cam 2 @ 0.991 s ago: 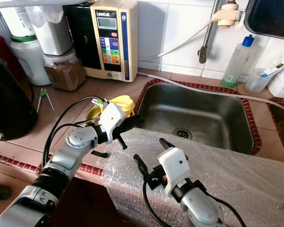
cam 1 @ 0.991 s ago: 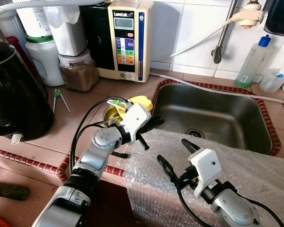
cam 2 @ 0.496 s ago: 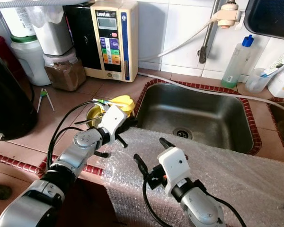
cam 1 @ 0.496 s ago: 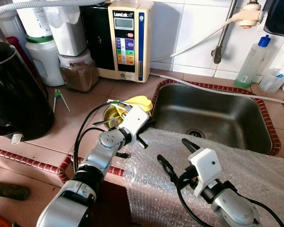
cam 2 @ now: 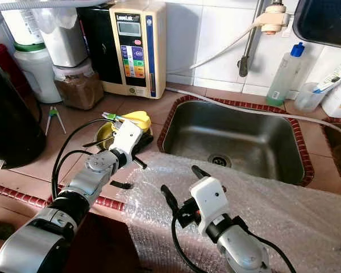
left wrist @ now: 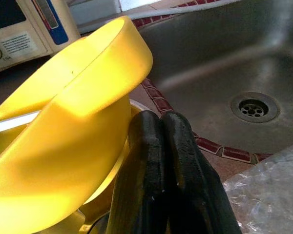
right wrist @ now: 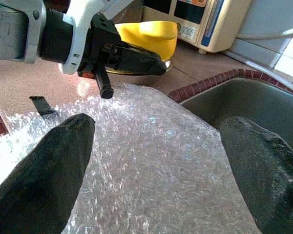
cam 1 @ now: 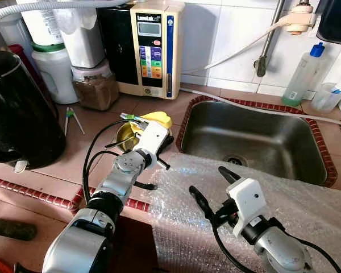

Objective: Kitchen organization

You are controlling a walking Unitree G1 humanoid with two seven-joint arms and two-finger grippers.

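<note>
Landmark: sink (cam 1: 256,136).

Left gripper (cam 1: 166,140) at sink's left rim, over tiled counter (cam 1: 96,142); fingers (left wrist: 161,161) pressed together, clenched, nothing between them, tips against yellow bowl (cam 1: 154,119).

Yellow bowl tilted, resting on metal bowl (cam 2: 105,135), just left of sink.

Right gripper (cam 1: 211,183) in front of sink, above bubble wrap (cam 2: 284,205); fingers (right wrist: 49,170) spread wide, released, holding nothing.

Water ioniser (cam 1: 153,45) behind, left of sink.

Two grippers (cam 1: 169,140) (cam 1: 211,186), one sink (cam 1: 256,142), one yellow bowl (cam 1: 157,119), one bubble wrap sheet (cam 1: 284,199), one black kettle (cam 1: 17,108), one water ionizer (cam 1: 153,45)
</note>
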